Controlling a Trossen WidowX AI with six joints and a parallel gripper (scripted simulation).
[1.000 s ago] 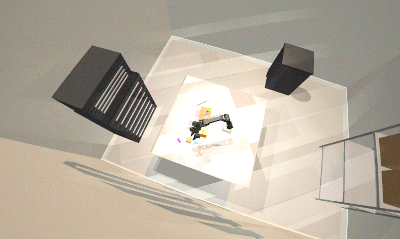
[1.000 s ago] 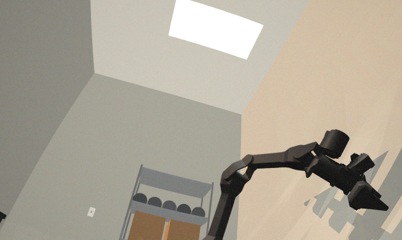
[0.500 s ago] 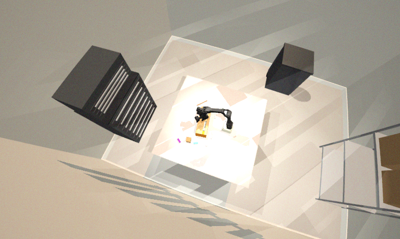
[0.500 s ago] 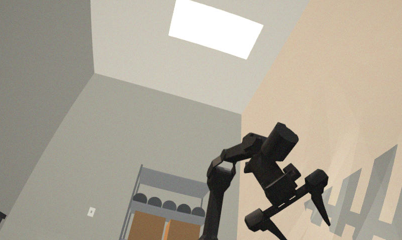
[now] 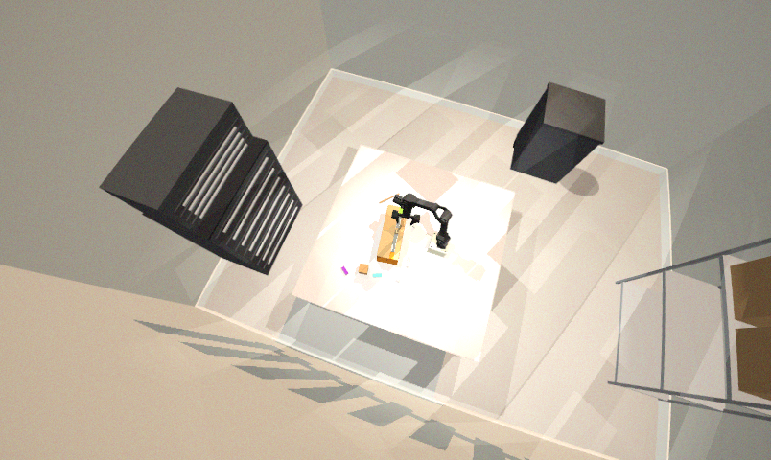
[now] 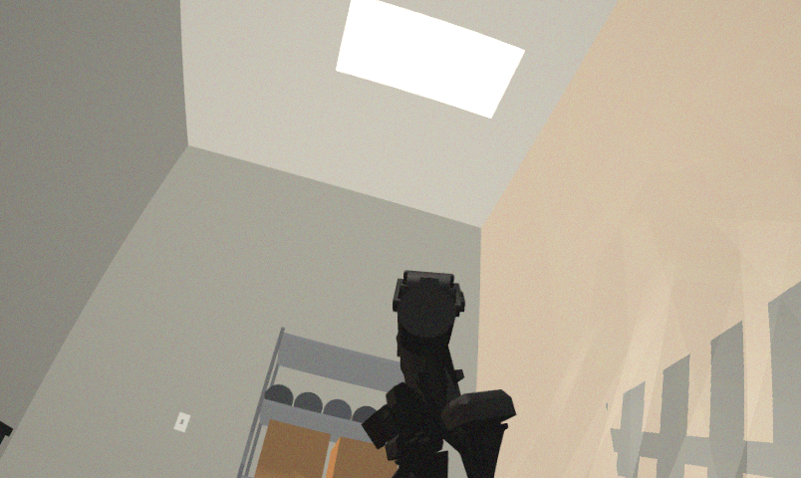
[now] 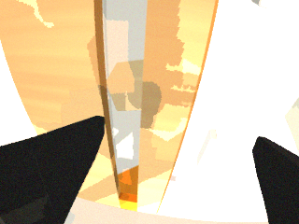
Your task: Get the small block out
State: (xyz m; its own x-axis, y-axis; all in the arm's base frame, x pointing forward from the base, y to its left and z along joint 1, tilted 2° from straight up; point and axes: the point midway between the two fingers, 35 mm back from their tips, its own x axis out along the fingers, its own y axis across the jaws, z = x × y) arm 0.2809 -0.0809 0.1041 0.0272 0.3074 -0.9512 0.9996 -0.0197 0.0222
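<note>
Top view: the long orange clear-fronted box (image 5: 390, 239) lies at frame centre; the small green block (image 5: 400, 211) shows at its upper end, just under the black parallel-jaw gripper (image 5: 402, 212). It looks light and rigid, best pinched across flat sides.

Exterior view: only the arm shows.

Wrist view: the dark fingers stand wide and empty above the box; no block is visible.

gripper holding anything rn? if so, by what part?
Nothing is held. The gripper is open, its fingers spread wide above the box with nothing between them.
</note>
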